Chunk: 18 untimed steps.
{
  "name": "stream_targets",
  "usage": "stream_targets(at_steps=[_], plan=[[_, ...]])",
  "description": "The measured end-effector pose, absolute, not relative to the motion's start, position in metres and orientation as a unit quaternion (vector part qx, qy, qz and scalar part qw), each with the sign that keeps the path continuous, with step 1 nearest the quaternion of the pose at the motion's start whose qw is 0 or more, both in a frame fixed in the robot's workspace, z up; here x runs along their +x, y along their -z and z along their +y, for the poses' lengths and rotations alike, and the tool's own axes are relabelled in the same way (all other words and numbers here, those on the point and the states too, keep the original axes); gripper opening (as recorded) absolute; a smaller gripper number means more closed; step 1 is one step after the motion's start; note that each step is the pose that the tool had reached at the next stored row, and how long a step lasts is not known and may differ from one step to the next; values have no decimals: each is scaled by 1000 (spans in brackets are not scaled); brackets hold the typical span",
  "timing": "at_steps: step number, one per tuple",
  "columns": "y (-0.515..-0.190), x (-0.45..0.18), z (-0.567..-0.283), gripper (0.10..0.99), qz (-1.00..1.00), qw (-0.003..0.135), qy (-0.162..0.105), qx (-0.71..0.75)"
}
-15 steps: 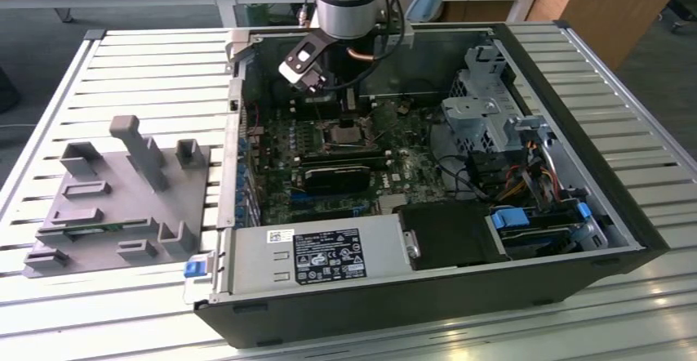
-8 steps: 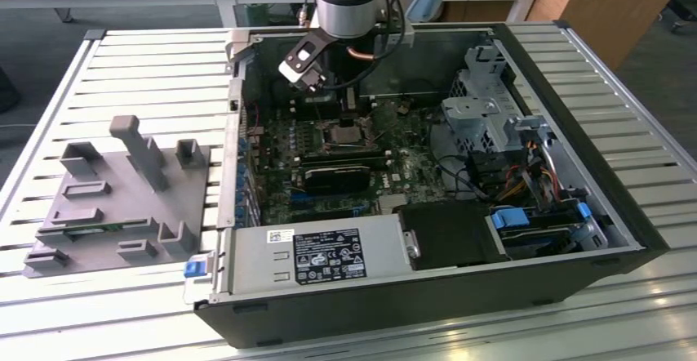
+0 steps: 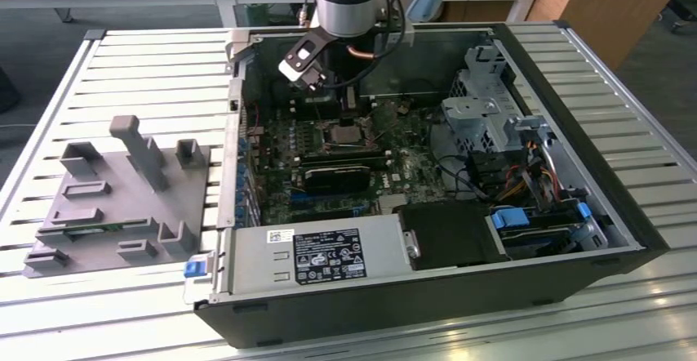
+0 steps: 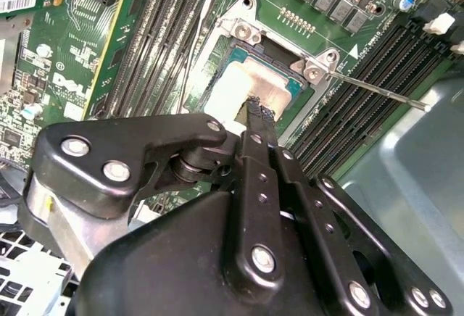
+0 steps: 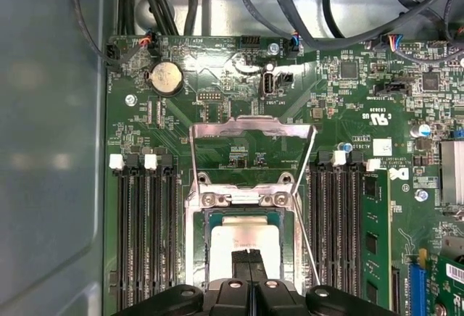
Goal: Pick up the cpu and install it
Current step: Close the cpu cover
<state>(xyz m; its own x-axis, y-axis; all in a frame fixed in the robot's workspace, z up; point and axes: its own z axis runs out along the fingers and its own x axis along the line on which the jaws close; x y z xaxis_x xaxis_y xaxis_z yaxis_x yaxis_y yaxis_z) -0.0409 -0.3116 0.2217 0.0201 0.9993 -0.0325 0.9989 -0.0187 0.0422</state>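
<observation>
The arm reaches down into the open computer case (image 3: 436, 300), which lies on its side on the slatted counter (image 3: 142, 59); in the exterior view the tool (image 3: 346, 121) hangs at about 12 o'clock over the green motherboard (image 3: 326, 202). The cpu (image 3: 346, 135) lies flat in its socket, silver top up, directly beneath the tool. In both wrist views the tool (image 4: 254, 107) (image 5: 250, 256) has its two black fingers pressed together with no gap between them, clasping nothing. The tips sit over the middle of the cpu (image 4: 235, 84) (image 5: 230, 238); whether they touch the metal cannot be told. The socket's metal load plate (image 5: 250, 123) stands swung up off the cpu; the thin retention lever (image 4: 377, 90) (image 5: 309, 207) juts out free beside the socket. Rows of memory slots (image 5: 145, 222) flank the socket on both sides; a round coin battery (image 5: 165, 77) sits on the board beyond the load plate. In the exterior view a grey fixture tray (image 3: 109, 206) rests on the counter at 9 o'clock from the case, well apart from the tool; the silver power supply (image 3: 316, 255) fills the case at 6 o'clock.
</observation>
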Motion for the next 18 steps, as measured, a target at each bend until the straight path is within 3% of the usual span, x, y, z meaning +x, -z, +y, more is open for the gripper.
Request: stream_targets(at_steps=[18], plan=[[-231,-41,-312,106,700,26,-3,714]])
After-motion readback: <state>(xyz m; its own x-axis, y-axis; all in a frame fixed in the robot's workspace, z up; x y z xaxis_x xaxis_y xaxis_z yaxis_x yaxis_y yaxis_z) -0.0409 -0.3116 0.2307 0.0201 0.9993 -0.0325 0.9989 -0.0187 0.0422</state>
